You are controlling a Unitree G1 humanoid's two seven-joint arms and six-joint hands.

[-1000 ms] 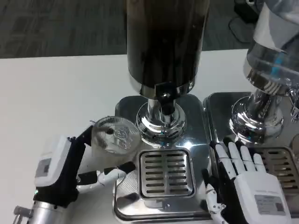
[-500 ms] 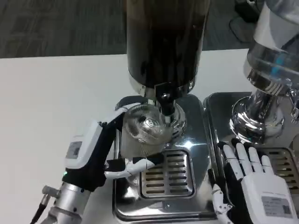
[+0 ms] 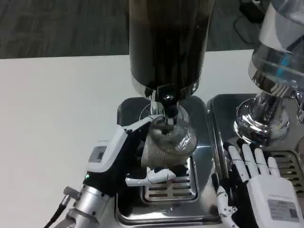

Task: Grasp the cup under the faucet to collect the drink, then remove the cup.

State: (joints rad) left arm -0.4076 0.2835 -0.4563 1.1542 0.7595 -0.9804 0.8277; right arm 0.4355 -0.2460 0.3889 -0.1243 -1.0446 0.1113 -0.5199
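Note:
A clear ribbed plastic cup (image 3: pixel 167 140) is held by my left hand (image 3: pixel 124 159), gripped from the left side. The cup is tilted, with its mouth up against the black faucet (image 3: pixel 167 100) of the dark drink dispenser (image 3: pixel 166 42). It hangs above the slotted drip grille (image 3: pixel 170 185). I cannot tell if any drink is flowing. My right hand (image 3: pixel 254 183) lies flat with its fingers spread on the metal base to the right, holding nothing.
A second dispenser with a chrome foot (image 3: pixel 263 116) stands at the right on its own metal tray (image 3: pixel 223 107). The chrome drip tray (image 3: pixel 128 209) under the cup reaches near the table's front. White table (image 3: pixel 57 104) spreads to the left.
My left hand has carried the cup rightward from the tray's left edge to under the faucet, above the grille. The right hand has barely shifted.

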